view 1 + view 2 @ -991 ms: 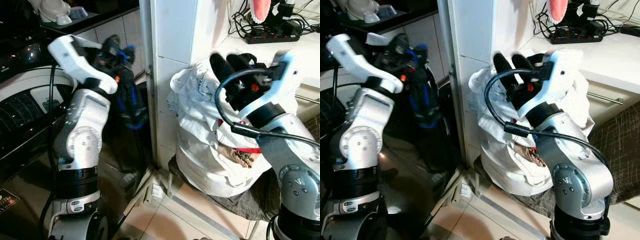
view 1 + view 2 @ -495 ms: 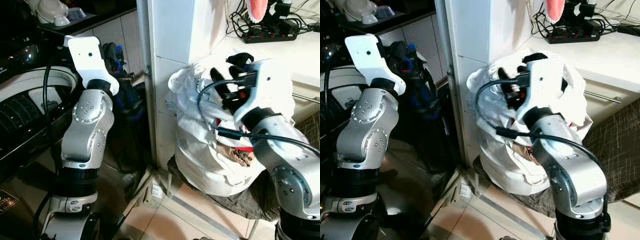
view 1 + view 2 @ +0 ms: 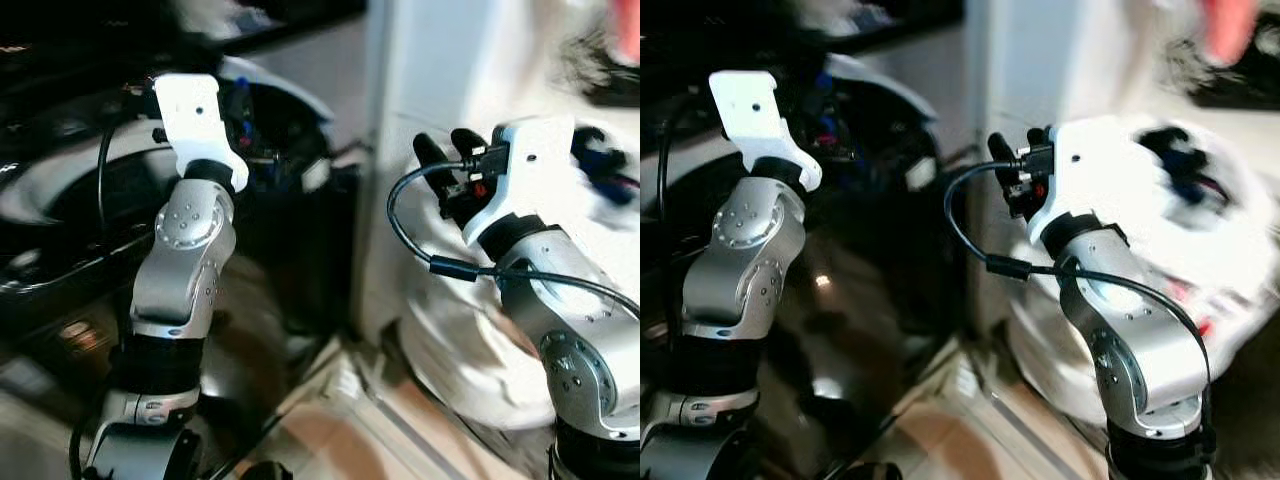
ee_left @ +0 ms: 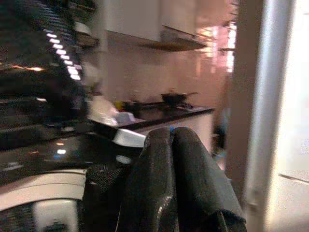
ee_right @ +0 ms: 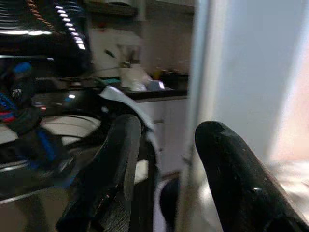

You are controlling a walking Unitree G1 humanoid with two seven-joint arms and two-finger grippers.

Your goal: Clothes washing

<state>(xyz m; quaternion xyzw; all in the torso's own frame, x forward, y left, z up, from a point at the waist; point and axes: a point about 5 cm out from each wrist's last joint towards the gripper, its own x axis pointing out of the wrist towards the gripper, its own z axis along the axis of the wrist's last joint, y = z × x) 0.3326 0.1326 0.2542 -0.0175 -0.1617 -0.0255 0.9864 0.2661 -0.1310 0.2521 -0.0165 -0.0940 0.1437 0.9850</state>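
Both arms ride chest-high, apparently to keep clear while the robot turns toward the washing machine (image 3: 60, 190). The left gripper (image 4: 174, 145), jaws pressed together, holds a dark garment with blue trim; the right gripper (image 5: 169, 140), jaws spread, is empty. The other clothes sit in a white laundry bag (image 3: 1230, 250) on a low seat beyond a white pillar (image 3: 410, 90), which stands between bag and machine. Blur hides detail.

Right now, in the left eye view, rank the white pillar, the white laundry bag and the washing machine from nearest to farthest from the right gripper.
1. White pillar: right behind the right gripper.
2. White laundry bag: below and to the gripper's right, blurred.
3. Washing machine: far over on the robot's left, past the left arm.
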